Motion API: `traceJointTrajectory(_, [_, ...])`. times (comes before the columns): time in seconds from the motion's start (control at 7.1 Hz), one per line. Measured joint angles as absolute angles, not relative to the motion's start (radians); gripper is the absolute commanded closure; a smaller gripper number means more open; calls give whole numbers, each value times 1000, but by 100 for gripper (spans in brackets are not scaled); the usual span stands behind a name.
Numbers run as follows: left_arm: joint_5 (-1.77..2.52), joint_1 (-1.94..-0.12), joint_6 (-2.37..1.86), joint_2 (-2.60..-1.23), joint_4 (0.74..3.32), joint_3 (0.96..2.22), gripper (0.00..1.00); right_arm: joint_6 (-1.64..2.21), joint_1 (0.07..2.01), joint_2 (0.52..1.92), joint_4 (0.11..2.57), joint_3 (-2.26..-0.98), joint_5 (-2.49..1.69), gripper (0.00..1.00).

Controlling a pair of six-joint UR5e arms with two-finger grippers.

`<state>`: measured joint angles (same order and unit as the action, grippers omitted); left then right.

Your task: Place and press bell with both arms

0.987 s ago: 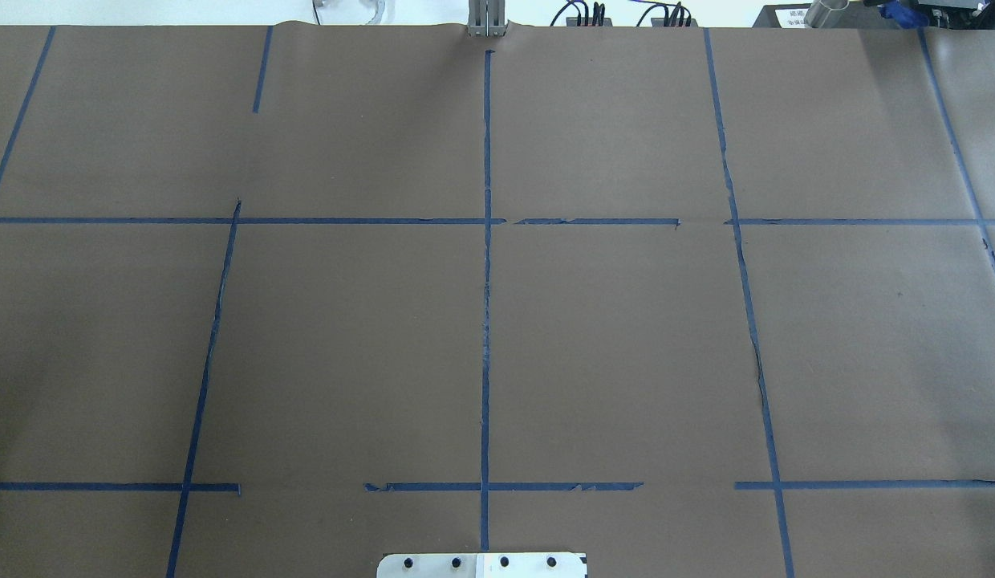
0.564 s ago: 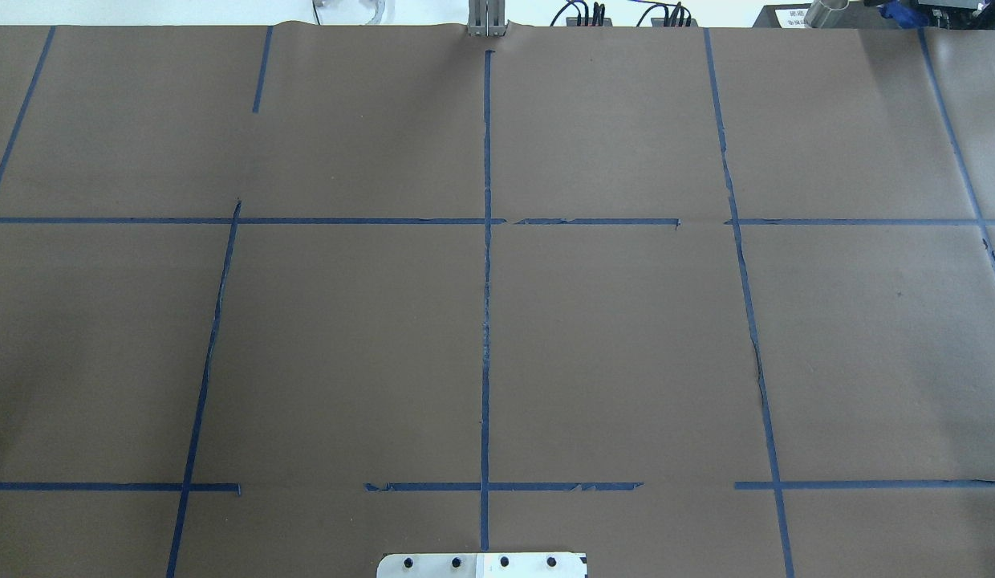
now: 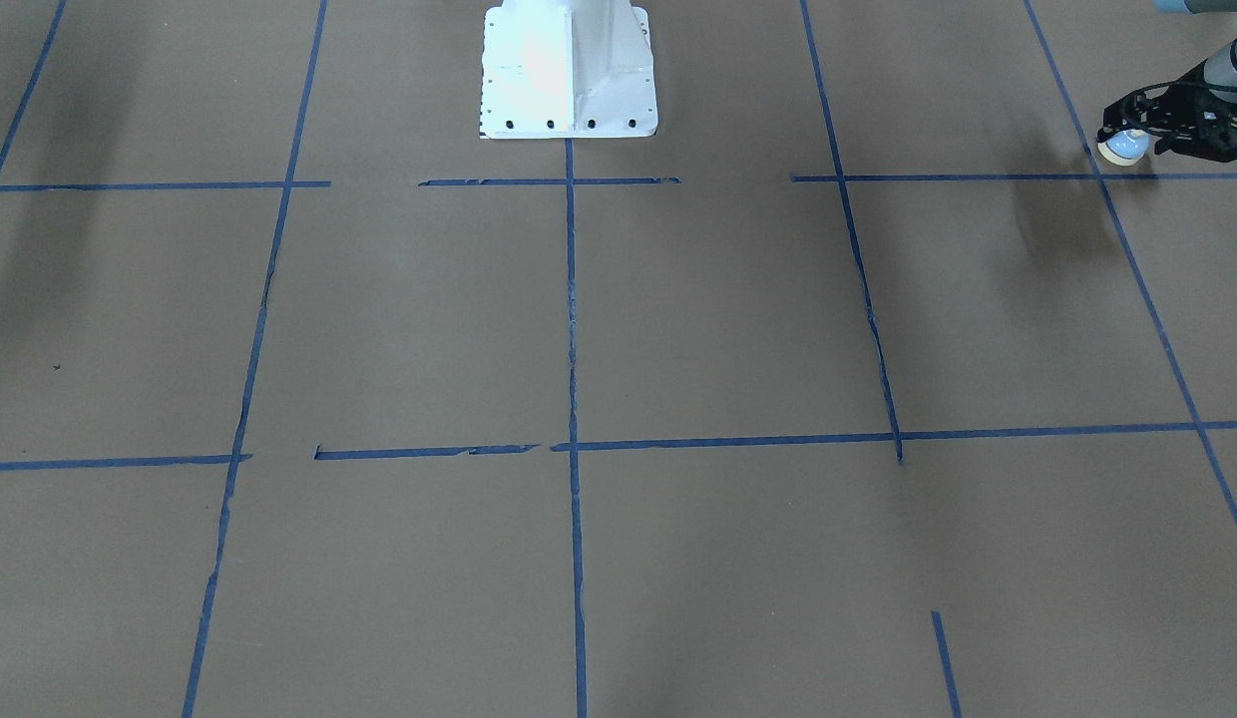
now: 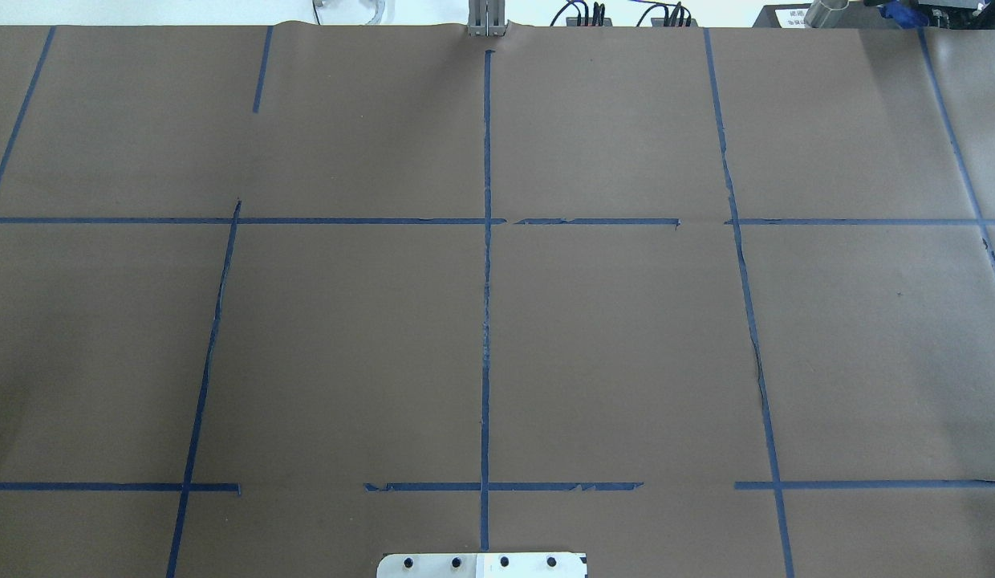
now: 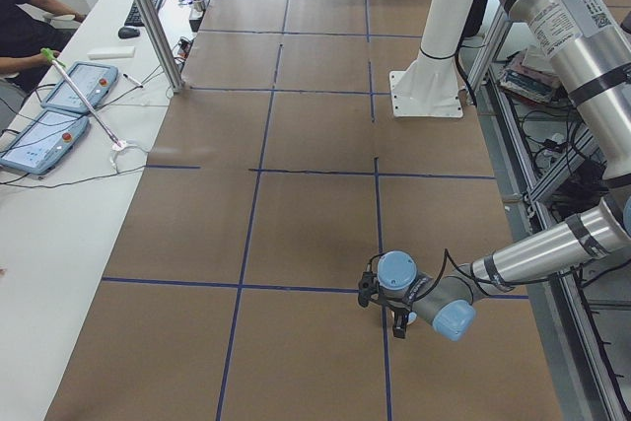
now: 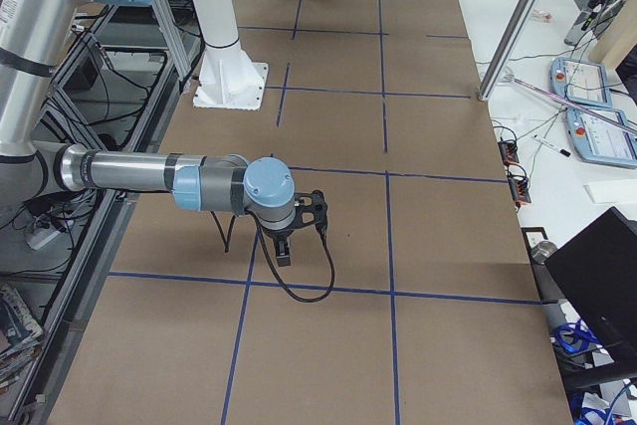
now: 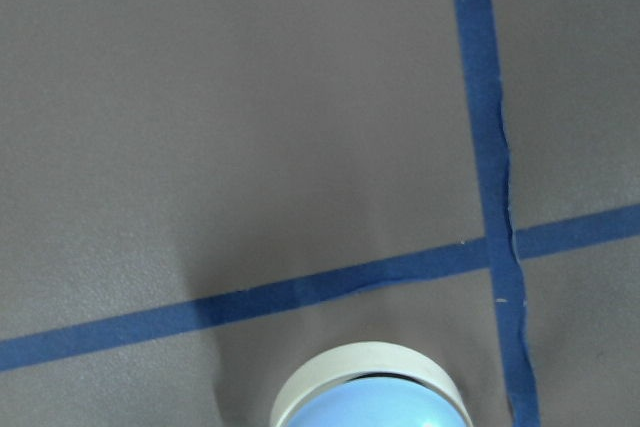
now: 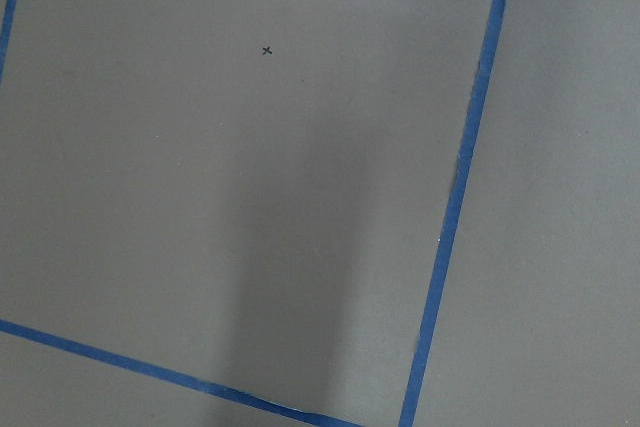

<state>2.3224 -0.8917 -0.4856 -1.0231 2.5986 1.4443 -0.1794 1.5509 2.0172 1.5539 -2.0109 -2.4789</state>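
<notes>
The left gripper (image 3: pixel 1127 130) is open around the bell (image 3: pixel 1120 149) far out on the white pedestal's (image 3: pixel 569 70) left, while the right gripper (image 6: pixel 284 251) is hanging on its other side.
Well out to the left of the white pedestal, the left gripper is open around the bell, which is standing on the table (image 4: pixel 626 337) with its cream base down, near a crossing of blue tape lines (image 7: pixel 487 147); its shadow (image 3: pixel 1057 219) is falling on the side nearer the pedestal. Well out to the pedestal's right and somewhat forward of it, the right gripper is pointing down at the table; its claw is apart.
</notes>
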Motion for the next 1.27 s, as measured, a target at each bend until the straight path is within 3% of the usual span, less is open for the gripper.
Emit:
traceJointTrajectory(0.14, [2322, -887, -485, -1024, 2599, 1443, 49, -179, 1551, 2017, 1554, -2011, -2479, 0])
traceJointTrajectory(0.42, [2322, -886, -486, -1026, 2607, 1443, 92, -179, 1551, 2017, 1554, -2011, -2479, 0])
traceJointTrajectory(0.56, [2323, -885, -491, -1025, 2632, 1444, 98, -179, 1551, 2017, 1554, -2010, -2479, 0])
traceJointTrajectory(0.85, [2359, -890, -502, -1026, 2742, 1460, 98, -179, 1551, 2017, 1553, -2011, -2479, 0])
traceJointTrajectory(1.27, [2443, -899, -738, -1085, 2808, 1647, 98, -179, 1551, 2016, 1552, -2013, -2479, 0])
